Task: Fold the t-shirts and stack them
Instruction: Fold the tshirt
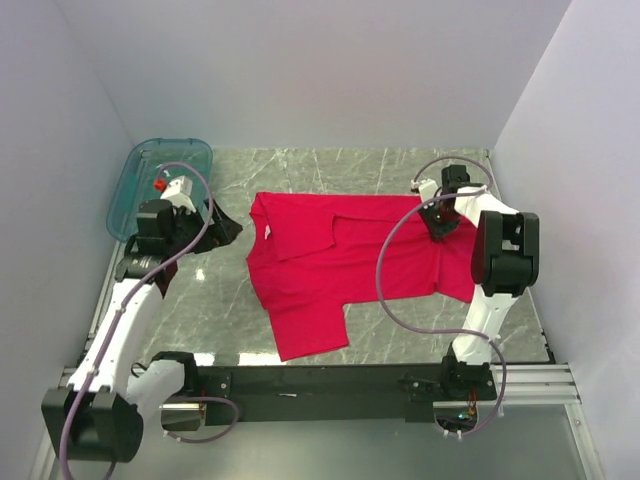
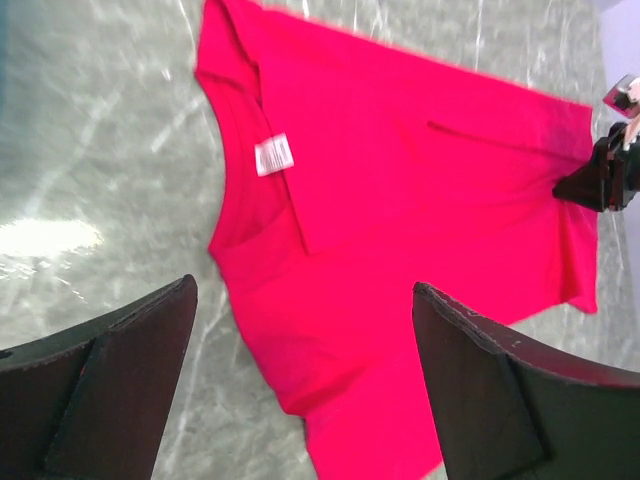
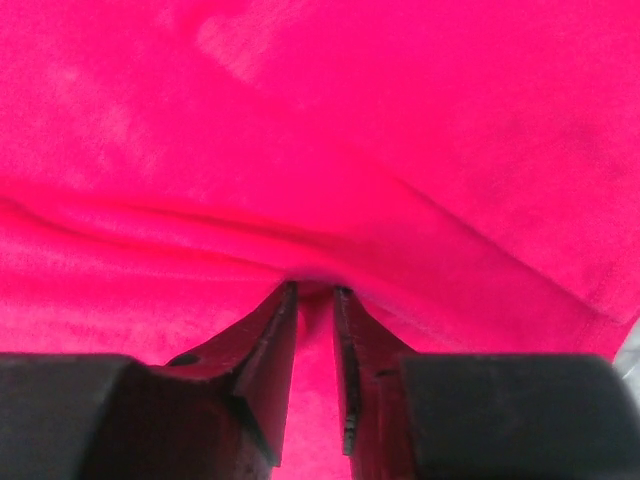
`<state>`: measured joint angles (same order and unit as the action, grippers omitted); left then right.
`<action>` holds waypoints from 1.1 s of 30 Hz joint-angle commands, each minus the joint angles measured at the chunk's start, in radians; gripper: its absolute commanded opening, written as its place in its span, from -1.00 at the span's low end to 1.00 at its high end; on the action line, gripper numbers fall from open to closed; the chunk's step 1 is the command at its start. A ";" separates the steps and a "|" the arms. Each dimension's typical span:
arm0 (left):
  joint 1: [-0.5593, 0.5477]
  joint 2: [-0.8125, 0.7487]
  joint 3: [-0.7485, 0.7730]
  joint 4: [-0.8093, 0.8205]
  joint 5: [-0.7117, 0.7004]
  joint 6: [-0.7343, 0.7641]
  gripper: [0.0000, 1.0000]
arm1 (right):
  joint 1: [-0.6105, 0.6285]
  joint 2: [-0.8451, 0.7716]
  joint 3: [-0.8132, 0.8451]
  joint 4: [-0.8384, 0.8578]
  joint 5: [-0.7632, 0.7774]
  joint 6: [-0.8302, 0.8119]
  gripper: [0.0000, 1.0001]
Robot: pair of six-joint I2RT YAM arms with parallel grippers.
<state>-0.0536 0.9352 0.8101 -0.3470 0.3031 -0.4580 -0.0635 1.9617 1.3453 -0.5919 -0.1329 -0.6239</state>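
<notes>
A crimson-red t-shirt (image 1: 330, 265) lies on the marble table, neck to the left, with its upper part folded over. Its white neck label (image 2: 273, 155) shows in the left wrist view. My left gripper (image 1: 212, 232) is open and empty, held above the table just left of the shirt's neck; in its own view (image 2: 305, 290) the shirt (image 2: 400, 220) lies between and beyond the fingers. My right gripper (image 1: 440, 222) is on the right part of the shirt. In its own view (image 3: 315, 290) the jaws are nearly closed, pinching a ridge of red cloth (image 3: 320, 120).
A translucent teal tub (image 1: 150, 180) stands at the back left corner, behind the left arm. White walls enclose the table on three sides. A black rail (image 1: 330, 380) runs along the near edge between the arm bases.
</notes>
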 commanded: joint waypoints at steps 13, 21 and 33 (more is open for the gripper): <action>0.000 0.367 0.141 0.166 0.189 -0.087 0.73 | -0.113 -0.075 0.126 -0.224 -0.336 0.005 -0.23; 0.000 0.427 0.136 0.180 0.165 -0.076 0.73 | -0.113 0.147 0.303 -0.175 -0.248 0.148 -0.33; 0.000 0.493 0.161 0.197 0.169 -0.071 0.70 | -0.102 0.318 0.523 -0.264 -0.131 0.167 -0.37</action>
<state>-0.0536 1.4212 0.9264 -0.1986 0.4553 -0.5388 -0.1741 2.2364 1.7870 -0.8207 -0.3046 -0.4744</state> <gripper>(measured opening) 0.852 0.317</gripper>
